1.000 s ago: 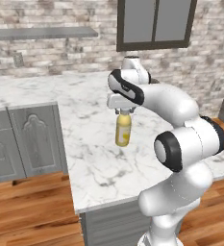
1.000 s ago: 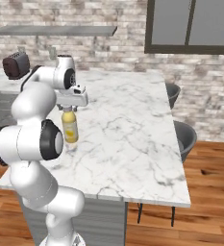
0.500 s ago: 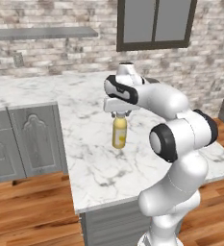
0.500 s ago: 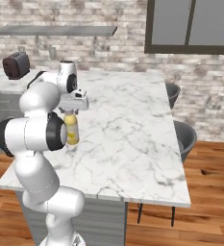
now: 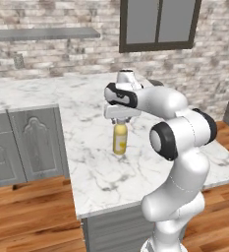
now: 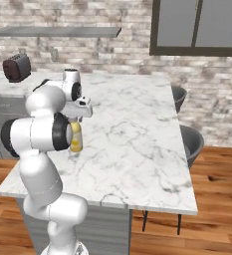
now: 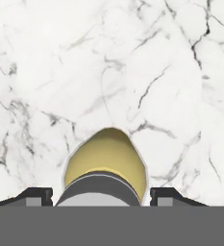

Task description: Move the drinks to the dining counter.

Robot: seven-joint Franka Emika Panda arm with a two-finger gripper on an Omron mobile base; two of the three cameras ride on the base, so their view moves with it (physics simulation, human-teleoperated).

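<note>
The small yellow bottle [image 5: 119, 140] with its pale grey cap stands upright on the dining counter [image 5: 99, 172], a white veined marble slab, near its left side. My gripper [image 5: 120, 120] points straight down over the bottle's top, its fingers closed around the neck. From the right base view the bottle [image 6: 76, 137] sits partly behind my arm, under the gripper [image 6: 77, 118], on the counter [image 6: 137, 144]. In the hand view the bottle [image 7: 106, 153] fills the space between my fingertips, gripper [image 7: 101, 197], over the marble [image 7: 132, 57]. The red can is out of view.
Grey panelled cabinets [image 5: 27, 142] join the counter on the left. A dark toaster [image 6: 16, 67] sits on the back worktop. Two grey stools [image 6: 189, 144] stand along the counter's right side. The counter's near edge [image 5: 106, 209] drops to a wooden floor.
The gripper has come down a little with the bottle, which now sits low on the marble. My arm's elbow has swung closer to the bottle.
</note>
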